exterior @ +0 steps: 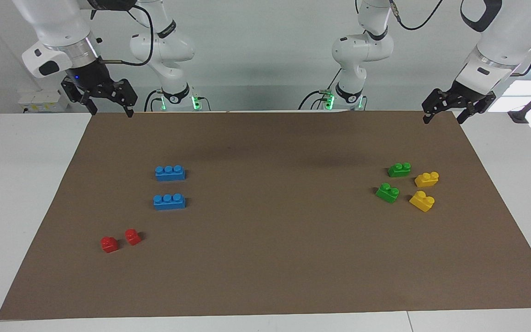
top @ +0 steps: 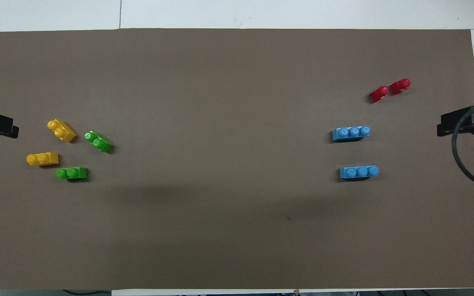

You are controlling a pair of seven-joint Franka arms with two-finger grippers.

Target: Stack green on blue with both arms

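Note:
Two green bricks lie toward the left arm's end of the brown mat: one [exterior: 399, 169] [top: 71, 173] nearer to the robots, the other [exterior: 387, 192] [top: 98, 141] farther and turned askew. Two blue bricks lie toward the right arm's end, one [exterior: 170, 172] [top: 359, 172] nearer to the robots than the other [exterior: 169, 201] [top: 351, 132]. My left gripper [exterior: 443, 119] hangs open and empty over its own end of the mat, apart from the green bricks. My right gripper [exterior: 111, 112] hangs open and empty over the mat at its own end.
Two yellow bricks [exterior: 427, 178] [exterior: 422, 201] lie beside the green ones, toward the table's end. Two small red bricks [exterior: 109, 244] [exterior: 132, 236] lie farther from the robots than the blue ones. The brown mat [exterior: 265, 267] covers most of the white table.

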